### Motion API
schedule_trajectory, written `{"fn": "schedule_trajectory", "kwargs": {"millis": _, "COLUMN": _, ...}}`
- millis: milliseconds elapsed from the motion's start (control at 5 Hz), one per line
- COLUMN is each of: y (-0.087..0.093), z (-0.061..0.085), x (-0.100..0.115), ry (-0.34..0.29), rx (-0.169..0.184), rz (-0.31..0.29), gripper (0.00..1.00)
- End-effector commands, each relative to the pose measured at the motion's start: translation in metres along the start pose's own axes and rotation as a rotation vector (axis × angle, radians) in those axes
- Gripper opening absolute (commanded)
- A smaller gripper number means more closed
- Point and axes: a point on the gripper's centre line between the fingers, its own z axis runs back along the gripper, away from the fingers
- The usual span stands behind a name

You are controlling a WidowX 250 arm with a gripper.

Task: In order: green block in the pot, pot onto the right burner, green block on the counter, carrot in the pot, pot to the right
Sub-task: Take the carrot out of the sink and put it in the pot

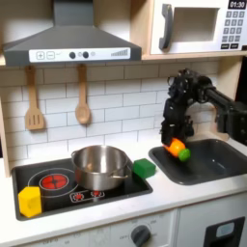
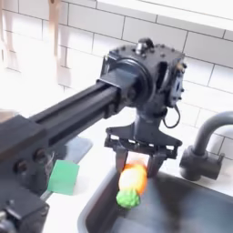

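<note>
Orange carrot (image 2: 133, 183) clamped in gripper (image 1: 175, 146), held above sink (image 1: 217, 164); green block (image 1: 144, 168) sits on stove edge beside pot (image 1: 100, 166).

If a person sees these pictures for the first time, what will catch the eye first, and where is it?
First comes the black claw holding the carrot in the air above the sink, at the first exterior view's right. Next is the shiny pot on the black stovetop, with the green block beside it on the first exterior view's right and a yellow block at the stovetop's left corner.

Shiny metal pot (image 1: 100, 166); matt black stovetop (image 1: 58, 183).
</note>
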Motion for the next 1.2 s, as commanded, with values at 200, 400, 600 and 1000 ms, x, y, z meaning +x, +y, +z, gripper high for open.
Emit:
{"fn": "schedule_trajectory", "kwargs": {"millis": 200, "y": 0.047, "z": 0.031, "x": 0.023, "ry": -0.081, "rx": 0.046, "rz": 0.119, "gripper": 0.0}}
{"fn": "schedule_trajectory", "kwargs": {"millis": 400, "y": 0.065, "z": 0.032, "x": 0.029, "ry": -0.105, "rx": 0.086, "rz": 0.152, "gripper": 0.0}}
{"fn": "schedule_trajectory", "kwargs": {"millis": 600, "y": 0.083, "z": 0.033, "x": 0.034, "ry": -0.121, "rx": 0.114, "rz": 0.179, "gripper": 0.0}}
{"fn": "schedule_trajectory", "kwargs": {"millis": 1000, "y": 0.108, "z": 0.048, "x": 0.044, "ry": -0.161, "rx": 0.14, "rz": 0.223, "gripper": 0.0}}
